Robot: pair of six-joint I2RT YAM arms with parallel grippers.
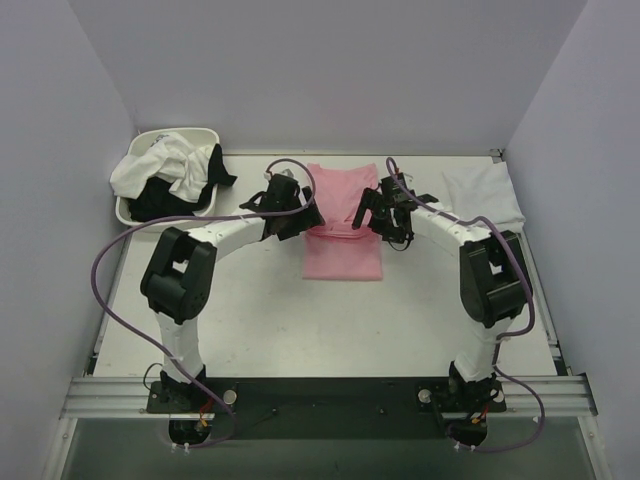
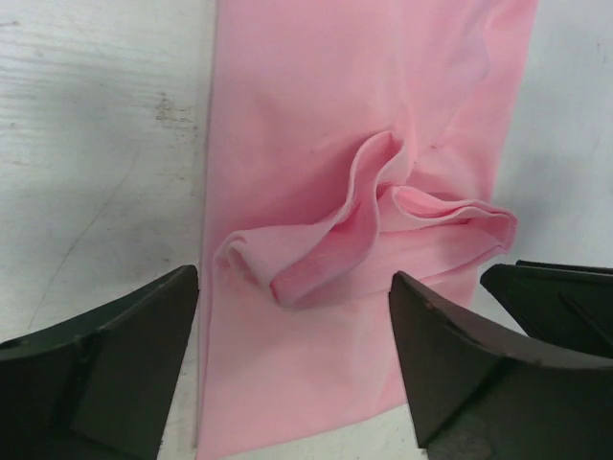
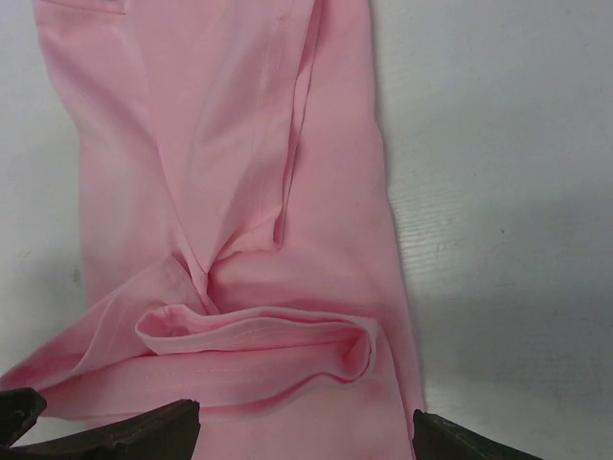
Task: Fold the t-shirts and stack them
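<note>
Pink t-shirt (image 1: 343,255) part-folded, mid table (image 1: 250,310). L gripper (image 2: 292,287) and R gripper (image 3: 302,422) both w/ jaws apart, over its bunched fold.

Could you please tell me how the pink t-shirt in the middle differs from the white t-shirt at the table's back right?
The pink t-shirt is a long strip with a bunched ridge across its middle; the white t-shirt is a shorter, flat folded piece. The pink t-shirt has the open left claw and right claw over it; the white t-shirt lies clear of both. Both rest on the table, outside the basin.
</note>
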